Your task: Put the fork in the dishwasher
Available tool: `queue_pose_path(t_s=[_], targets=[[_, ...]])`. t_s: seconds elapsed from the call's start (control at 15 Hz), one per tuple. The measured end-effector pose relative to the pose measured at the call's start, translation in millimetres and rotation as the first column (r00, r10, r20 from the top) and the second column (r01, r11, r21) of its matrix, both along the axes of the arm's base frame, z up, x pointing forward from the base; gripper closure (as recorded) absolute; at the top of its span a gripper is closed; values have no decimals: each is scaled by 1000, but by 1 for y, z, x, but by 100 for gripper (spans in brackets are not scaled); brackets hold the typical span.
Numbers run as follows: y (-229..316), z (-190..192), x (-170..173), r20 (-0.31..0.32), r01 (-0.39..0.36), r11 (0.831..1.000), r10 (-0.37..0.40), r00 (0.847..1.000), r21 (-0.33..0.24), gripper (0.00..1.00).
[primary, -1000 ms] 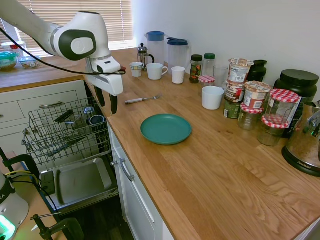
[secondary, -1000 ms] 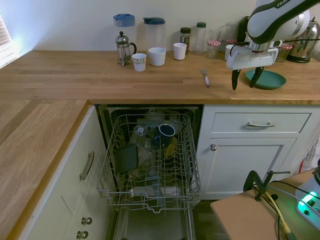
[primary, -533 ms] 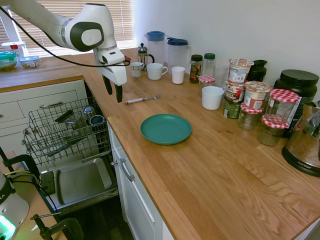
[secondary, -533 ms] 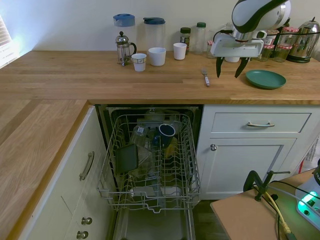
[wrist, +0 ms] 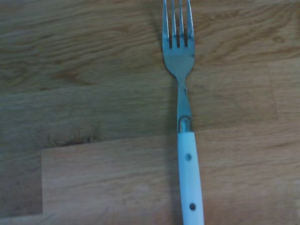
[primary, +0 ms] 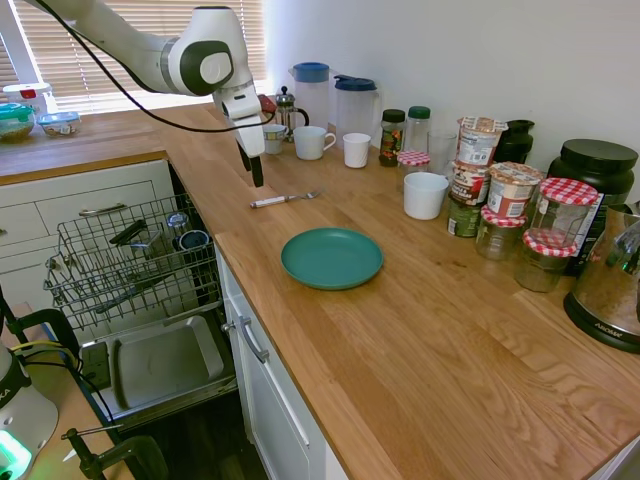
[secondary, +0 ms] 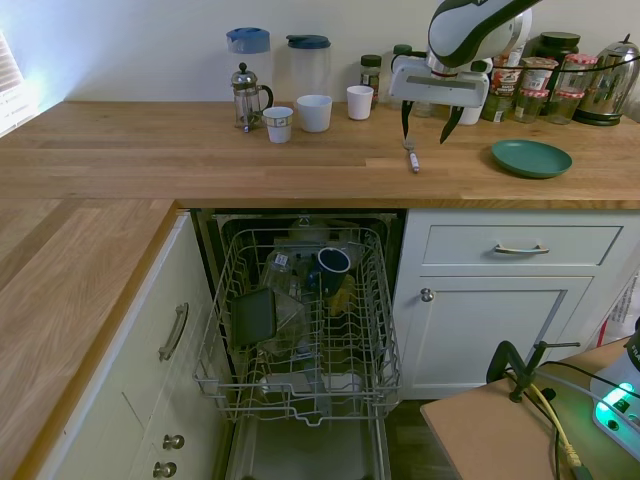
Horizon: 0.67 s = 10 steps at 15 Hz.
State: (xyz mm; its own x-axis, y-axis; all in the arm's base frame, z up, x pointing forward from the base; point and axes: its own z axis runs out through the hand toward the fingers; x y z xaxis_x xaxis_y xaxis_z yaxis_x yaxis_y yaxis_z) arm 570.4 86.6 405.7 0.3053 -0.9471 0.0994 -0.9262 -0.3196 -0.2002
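I am holding the claw (secondary: 427, 123) released, its fingers spread above the fork (secondary: 411, 155), which is lying near the counter's (secondary: 150, 160) front edge.

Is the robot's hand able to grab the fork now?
Probably yes. The hand hangs open right above the fork, which lies alone on bare counter, nothing in between.

Oak worktop (primary: 420, 330), white wall (primary: 480, 50), window blinds (primary: 150, 30), white drawers (secondary: 520, 245).
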Motion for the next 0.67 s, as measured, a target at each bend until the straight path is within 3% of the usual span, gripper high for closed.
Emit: queue_pose_path(t_s=[0.67], targets=[[-14,-23,64,-37,57,998,-57,998,-14,0]])
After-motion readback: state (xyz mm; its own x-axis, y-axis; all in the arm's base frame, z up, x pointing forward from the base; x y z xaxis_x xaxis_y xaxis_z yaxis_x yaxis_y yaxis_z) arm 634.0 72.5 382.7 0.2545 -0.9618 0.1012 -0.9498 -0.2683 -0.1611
